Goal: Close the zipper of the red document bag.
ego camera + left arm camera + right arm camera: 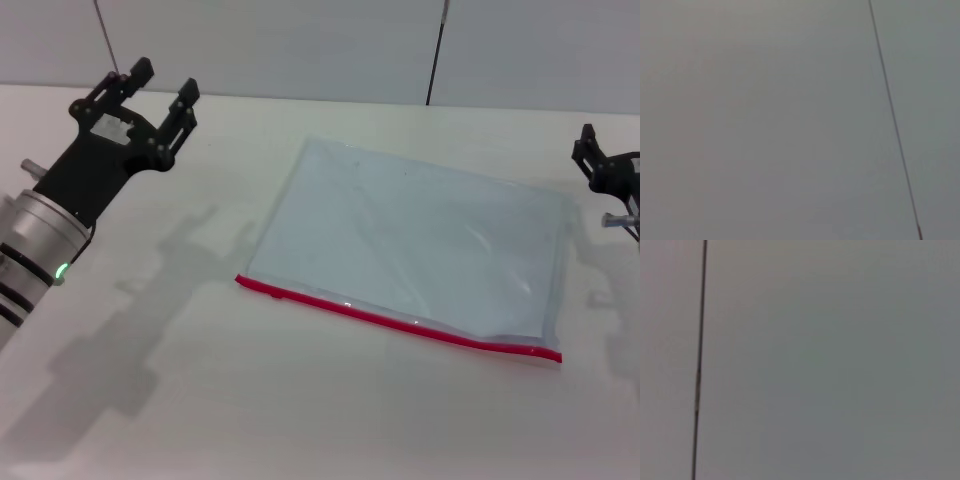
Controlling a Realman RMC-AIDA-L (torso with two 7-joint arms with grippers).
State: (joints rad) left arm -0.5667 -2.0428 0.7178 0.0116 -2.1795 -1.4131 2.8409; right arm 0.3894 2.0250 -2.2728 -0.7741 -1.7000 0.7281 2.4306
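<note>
The red document bag lies flat on the white table, centre-right of the frame, its pale-blue translucent plastic slightly rippled. The zipper runs as a thin red strip along its lower edge. At upper left the left gripper hovers with fingers spread, holding nothing. The right gripper sits at the right edge; it is open.
</note>
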